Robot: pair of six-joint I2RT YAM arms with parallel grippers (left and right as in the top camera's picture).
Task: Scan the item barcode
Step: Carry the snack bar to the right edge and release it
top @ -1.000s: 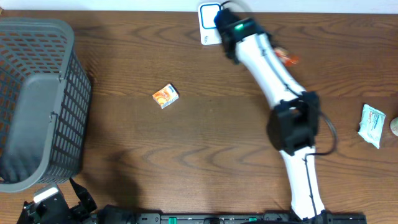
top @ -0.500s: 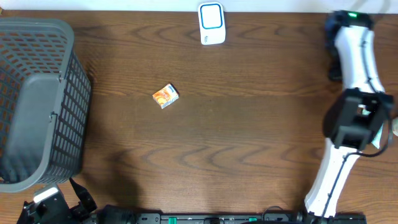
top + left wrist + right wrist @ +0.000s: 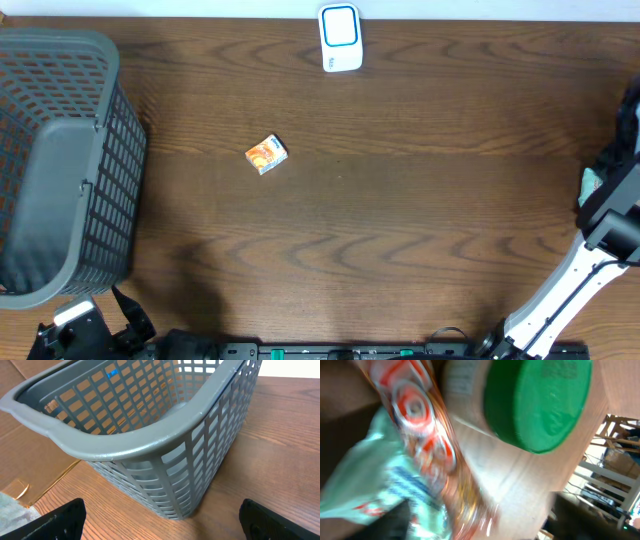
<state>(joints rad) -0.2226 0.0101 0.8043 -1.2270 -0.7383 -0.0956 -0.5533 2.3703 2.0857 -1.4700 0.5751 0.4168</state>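
Note:
The white and blue barcode scanner (image 3: pixel 340 38) stands at the table's far edge. A small orange box (image 3: pixel 266 154) lies left of centre. My right arm (image 3: pixel 612 215) is at the table's right edge, its gripper outside the overhead view. The blurred right wrist view shows my right gripper (image 3: pixel 490 520) open, its dark fingers (image 3: pixel 395 522) wide apart. Between and beyond them lies a clear orange-red wrapped item (image 3: pixel 425 445). My left gripper (image 3: pixel 160 522) is open near the basket, with nothing between its fingers.
A grey mesh basket (image 3: pixel 60 160) fills the left side and stands close in front of the left gripper (image 3: pixel 150 450). In the right wrist view, a jar with a green lid (image 3: pixel 540 405) and a teal and white packet (image 3: pixel 370 480) lie beside the wrapped item.
My right arm has swung from the scanner to the table's right edge with the orange-red wrapped item. Its jaws, shut before, now stand open. The left arm has not moved.

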